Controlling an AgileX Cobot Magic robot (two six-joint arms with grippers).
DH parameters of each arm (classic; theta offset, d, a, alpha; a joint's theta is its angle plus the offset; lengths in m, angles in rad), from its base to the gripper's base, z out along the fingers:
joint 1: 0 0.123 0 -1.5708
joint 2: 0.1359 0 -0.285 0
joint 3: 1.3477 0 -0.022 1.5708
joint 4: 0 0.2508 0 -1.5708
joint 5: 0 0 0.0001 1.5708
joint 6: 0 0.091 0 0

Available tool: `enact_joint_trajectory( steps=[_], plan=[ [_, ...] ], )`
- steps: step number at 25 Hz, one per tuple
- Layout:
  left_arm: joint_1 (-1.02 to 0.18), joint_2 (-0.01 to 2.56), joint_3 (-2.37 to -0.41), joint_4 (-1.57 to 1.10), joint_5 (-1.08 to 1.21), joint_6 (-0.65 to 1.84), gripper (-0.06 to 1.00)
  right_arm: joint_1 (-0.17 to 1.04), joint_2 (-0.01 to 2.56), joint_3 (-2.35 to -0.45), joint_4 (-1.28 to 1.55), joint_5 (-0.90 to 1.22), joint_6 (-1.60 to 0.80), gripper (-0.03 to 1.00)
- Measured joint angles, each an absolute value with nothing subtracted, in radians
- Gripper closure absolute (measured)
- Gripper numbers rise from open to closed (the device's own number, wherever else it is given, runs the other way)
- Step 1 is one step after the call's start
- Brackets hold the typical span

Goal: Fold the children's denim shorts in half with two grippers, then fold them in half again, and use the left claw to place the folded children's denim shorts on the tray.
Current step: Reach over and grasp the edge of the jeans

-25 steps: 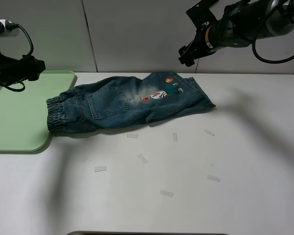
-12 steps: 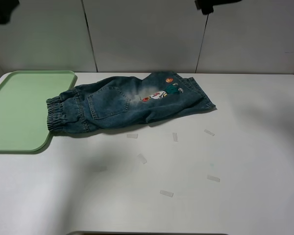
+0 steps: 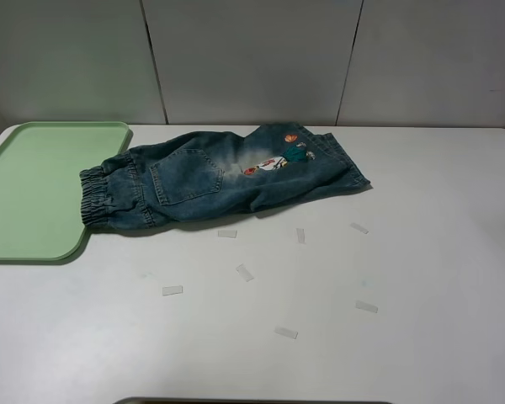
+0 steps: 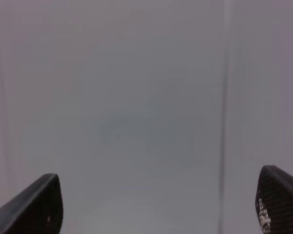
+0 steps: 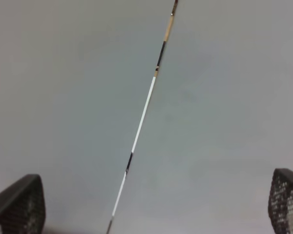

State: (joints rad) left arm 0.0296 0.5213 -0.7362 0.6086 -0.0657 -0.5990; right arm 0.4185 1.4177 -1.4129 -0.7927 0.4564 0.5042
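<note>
left gripper [image 4: 158,200] and right gripper [image 5: 156,200] are wide open and empty; pinching only the top layer of the children's denim shorts [image 3: 223,178] may undo the fold.

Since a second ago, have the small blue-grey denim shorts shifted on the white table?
No. The shorts lie unchanged, waistband still meeting the pale-green plastic tray rim at the same spot.

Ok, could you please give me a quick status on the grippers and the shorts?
Left gripper open, empty; right gripper same. Denim shorts lying on table, waistband at tray edge. Small white strips in front, nothing blocking.
</note>
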Motion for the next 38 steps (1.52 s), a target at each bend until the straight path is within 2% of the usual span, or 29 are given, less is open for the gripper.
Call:
enact_joint_trajectory(
  steps=[7,11,15,21,29,38],
  plan=[
    [0.024,0.211,-0.739,0.599,0.410,-0.531,0.16,0.557,1.283,-1.413,-0.769,0.592,0.464,0.27],
    [-0.026,0.123,-0.771,0.476,0.656,-0.475,0.16,0.629,1.219,-1.413,-0.766,0.622,0.462,0.27],
    [-0.093,0.096,-0.792,0.292,0.812,-0.266,0.16,0.691,1.148,-1.413,-0.766,0.652,0.462,0.27],
    [-0.196,0.095,-0.795,0.129,0.965,-0.021,0.16,0.767,1.039,-1.413,-0.765,0.759,0.462,0.27],
    [-0.281,0.095,-0.770,0.120,1.156,-0.009,0.11,0.807,0.912,-1.414,-0.743,0.887,0.459,0.27],
    [-0.288,0.096,-0.530,0.053,1.158,-0.035,0.09,0.807,0.881,-1.416,-0.656,0.946,0.459,0.27]
  ],
)
